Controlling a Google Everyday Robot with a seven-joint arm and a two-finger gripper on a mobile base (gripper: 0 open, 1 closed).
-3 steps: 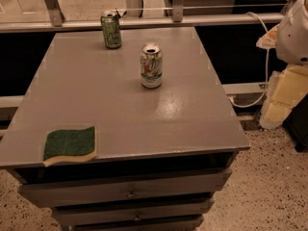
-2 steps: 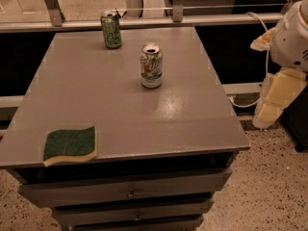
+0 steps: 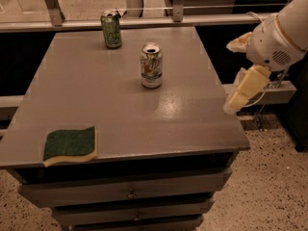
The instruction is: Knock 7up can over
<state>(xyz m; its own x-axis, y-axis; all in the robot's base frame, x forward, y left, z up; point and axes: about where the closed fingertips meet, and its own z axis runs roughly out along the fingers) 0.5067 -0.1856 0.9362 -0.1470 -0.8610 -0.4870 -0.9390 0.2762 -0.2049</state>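
Note:
The 7up can (image 3: 151, 65), silver-white with green and red markings, stands upright near the middle of the grey table (image 3: 120, 109), a little toward the back. My gripper (image 3: 242, 91) hangs off the table's right edge, to the right of the can and a little nearer the front. It is well apart from the can and touches nothing.
An all-green drink can (image 3: 111, 29) stands upright at the back of the table, left of the 7up can. A green and yellow sponge (image 3: 70, 145) lies at the front left corner. Drawers sit below the tabletop. A rail runs behind the table.
My arm and gripper have moved left, closer to the table's right edge. Both cans and the sponge have not moved.

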